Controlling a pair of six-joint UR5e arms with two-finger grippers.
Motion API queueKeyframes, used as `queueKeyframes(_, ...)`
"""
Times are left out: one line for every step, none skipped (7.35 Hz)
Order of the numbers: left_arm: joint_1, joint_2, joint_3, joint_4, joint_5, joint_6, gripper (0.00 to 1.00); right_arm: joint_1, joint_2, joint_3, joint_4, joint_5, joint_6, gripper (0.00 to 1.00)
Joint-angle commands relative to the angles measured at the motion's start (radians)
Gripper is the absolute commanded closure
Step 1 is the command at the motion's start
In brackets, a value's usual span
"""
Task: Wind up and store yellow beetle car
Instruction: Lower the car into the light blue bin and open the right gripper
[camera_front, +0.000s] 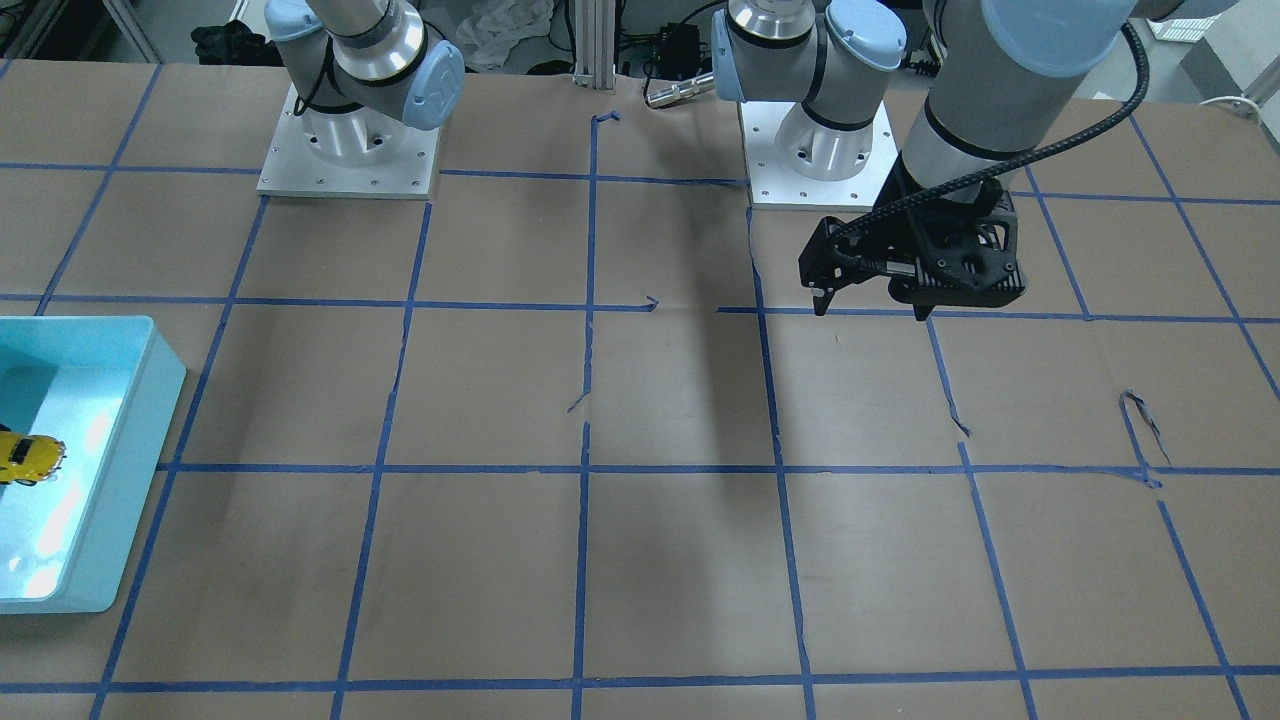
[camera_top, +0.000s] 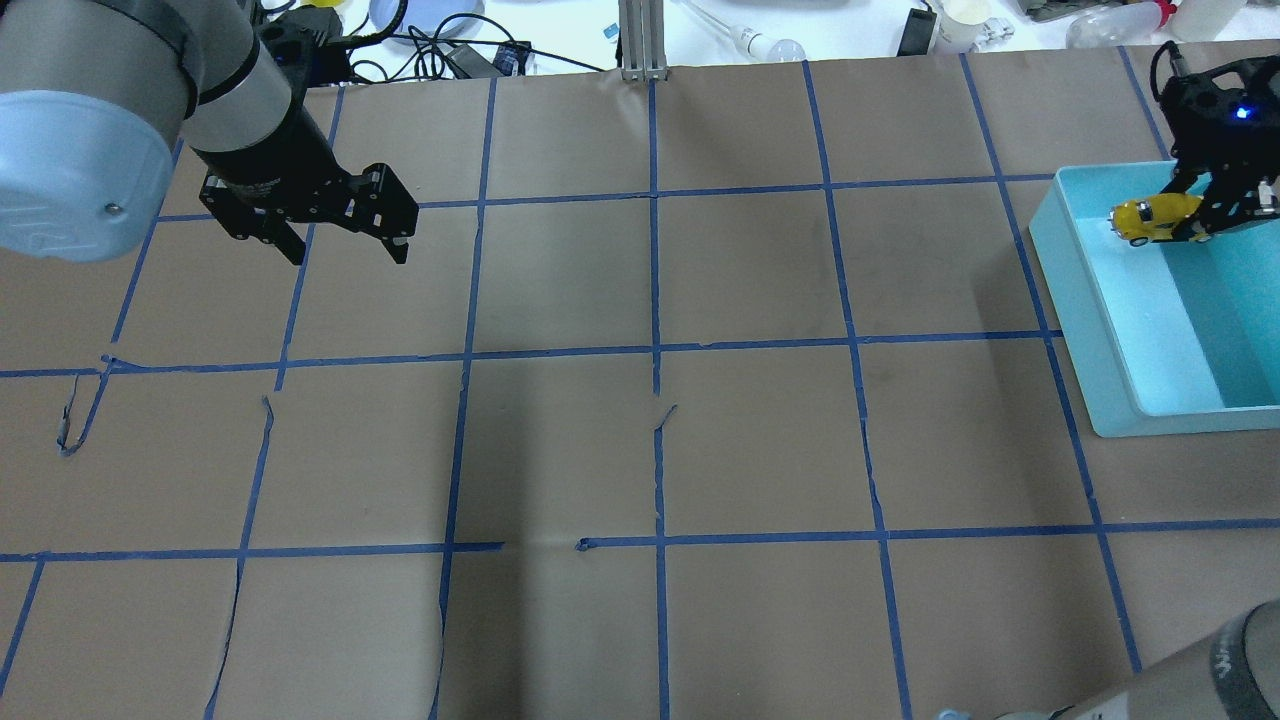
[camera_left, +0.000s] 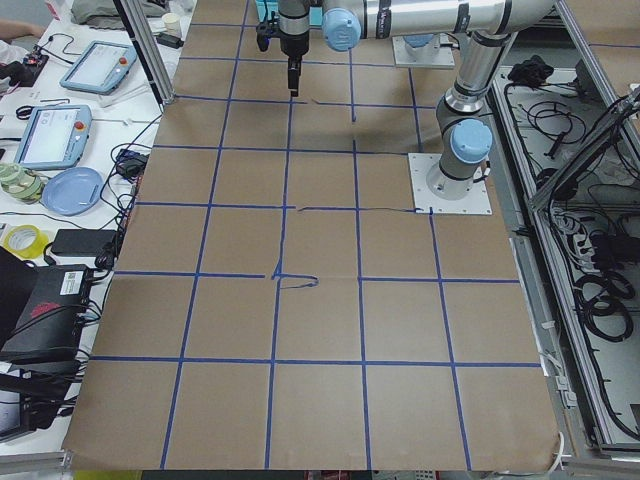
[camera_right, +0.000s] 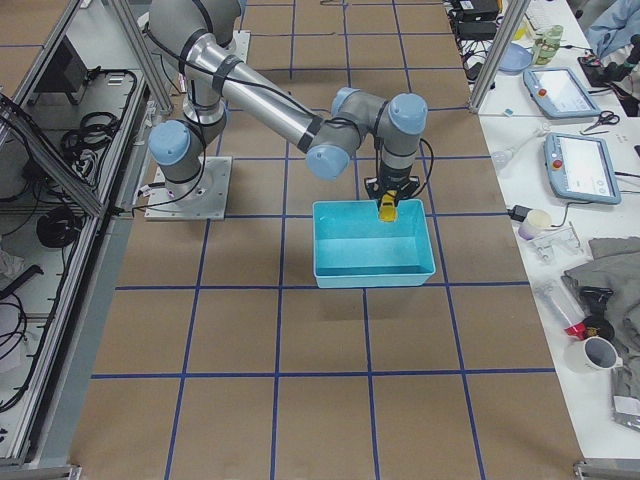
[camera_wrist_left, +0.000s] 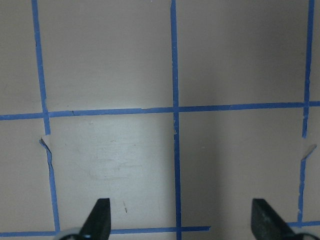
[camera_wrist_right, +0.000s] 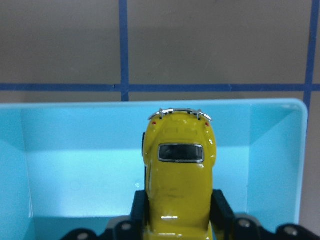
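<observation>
Check the right end effector (camera_top: 1200, 215): its fingers are closed against both flanks of the yellow beetle car (camera_wrist_right: 179, 175). The car is over the interior of the light-blue bin (camera_top: 1090, 320), close to the bin's far end wall, at the right side of the counter (camera_top: 650, 450). Its wheels are clear of the bin floor. The left end effector (camera_top: 348, 252) hangs above the far left of the counter, fingers spread wide, gripping nothing.

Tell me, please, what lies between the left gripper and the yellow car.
Overhead view: bare taped table, then the blue bin's wall before the car.
</observation>
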Motion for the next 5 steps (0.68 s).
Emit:
queueKeyframes(0.000,0.004,-0.015,0.001,0.001,0.000,0.00,-0.071,0.081,0.034,-0.100,0.001,-0.127,1.00)
queueKeyframes(0.000,0.006,-0.015,0.001,0.001,0.000,0.00,-0.076,0.115,0.036,-0.110,-0.013,-0.144,1.00)
queueKeyframes(0.000,0.007,-0.015,0.001,0.001,0.002,0.00,-0.077,0.149,0.039,-0.123,-0.019,-0.144,1.00)
queueKeyframes(0.000,0.007,-0.016,0.001,0.001,0.002,0.00,-0.077,0.160,0.046,-0.148,-0.019,-0.144,1.00)
queueKeyframes(0.000,0.012,-0.015,0.003,0.001,0.000,0.00,-0.077,0.161,0.052,-0.157,-0.022,-0.146,1.00)
